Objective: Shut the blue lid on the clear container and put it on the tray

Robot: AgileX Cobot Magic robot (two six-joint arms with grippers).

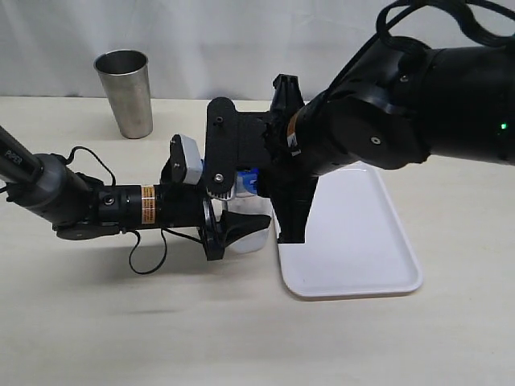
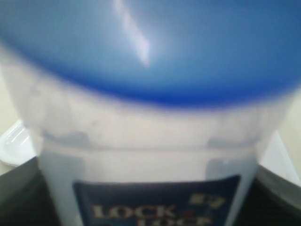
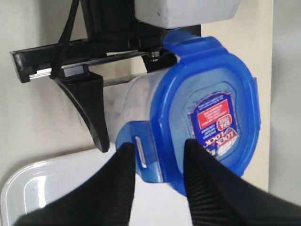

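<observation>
The clear container (image 1: 249,233) stands upright at the tray's left edge, and my left gripper (image 1: 232,229) is shut on its body from the left. Up close its dark printed label (image 2: 155,202) shows, with dark fingers (image 2: 19,193) on both sides. The blue lid (image 3: 207,117) sits on top of the container (image 3: 134,96), its red-blue sticker facing up. One snap flap (image 3: 141,155) still sticks outward. My right gripper (image 3: 157,148) hangs over the lid, partly shut, one finger outside that flap and the other over the lid top. The white tray (image 1: 362,249) lies to the right.
A steel cup (image 1: 125,92) stands at the back left of the beige table. The bulky right arm (image 1: 402,112) reaches in from the upper right over the tray's far end. The left arm's loose cable (image 1: 149,257) loops on the table.
</observation>
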